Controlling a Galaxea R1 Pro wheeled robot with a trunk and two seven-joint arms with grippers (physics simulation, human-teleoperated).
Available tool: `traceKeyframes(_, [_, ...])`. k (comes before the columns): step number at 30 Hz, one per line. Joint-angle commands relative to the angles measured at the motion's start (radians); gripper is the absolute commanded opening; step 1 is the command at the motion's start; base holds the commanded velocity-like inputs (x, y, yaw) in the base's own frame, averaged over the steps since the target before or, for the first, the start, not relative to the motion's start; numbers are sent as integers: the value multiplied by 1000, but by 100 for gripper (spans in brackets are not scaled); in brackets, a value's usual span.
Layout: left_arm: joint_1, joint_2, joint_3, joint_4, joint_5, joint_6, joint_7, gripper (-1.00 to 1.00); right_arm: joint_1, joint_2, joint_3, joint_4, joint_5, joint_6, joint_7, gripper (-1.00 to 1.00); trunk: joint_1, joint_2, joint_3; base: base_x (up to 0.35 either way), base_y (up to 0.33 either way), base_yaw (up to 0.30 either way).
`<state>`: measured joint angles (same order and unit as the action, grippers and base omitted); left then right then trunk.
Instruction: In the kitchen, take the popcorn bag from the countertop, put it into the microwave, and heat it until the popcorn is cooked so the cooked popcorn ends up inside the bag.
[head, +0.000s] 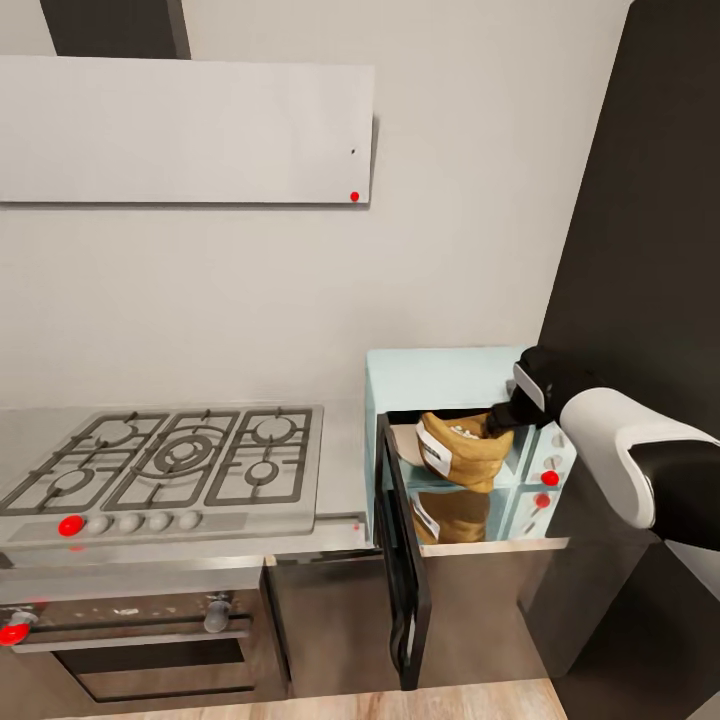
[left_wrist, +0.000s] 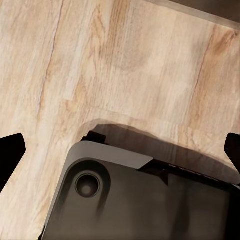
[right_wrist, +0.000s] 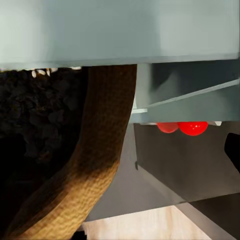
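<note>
- Tan cloth of the popcorn bag (head: 462, 448) is sitting in the mouth of the microwave (head: 440, 375), at about four o'clock in my head view, whitish popcorn (head: 466, 430) showing at its rim.
- I'm holding the right gripper (head: 503, 417) at the bag's rim; its jaws are spread wide open, not closed on it.
- I'm judging the bag needs pushing deeper, upright, so the open door (head: 402, 560) can swing shut.
- Left jaws (left_wrist: 120, 150) are spread wide over wood floor (left_wrist: 75, 60), holding nothing.
</note>
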<state>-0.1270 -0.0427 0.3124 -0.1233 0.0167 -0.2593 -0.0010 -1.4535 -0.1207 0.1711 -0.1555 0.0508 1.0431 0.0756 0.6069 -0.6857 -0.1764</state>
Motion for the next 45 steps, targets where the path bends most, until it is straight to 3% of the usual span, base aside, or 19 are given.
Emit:
traceKeyframes(1, [-1,0,2,0,2,-3,0,100,-1,0,5,-2,5,4,8,100,0,-1,-2,0,0,0])
traceKeyframes(31, [-1,0,2,0,2,-3,0,100,-22,-2,1,-12,0,4,16,100,0,-1,-2,-28,0,0])
traceKeyframes(37, [-1,0,2,1,2,-3,0,100,-24,-2,-26,-12,1,4,16,100,0,-1,-2,-93,0,0])
traceKeyframes(45, [-1,0,2,1,2,-3,0,100,-24,-2,-28,-12,1,4,16,100,0,-1,-2,-91,0,0])
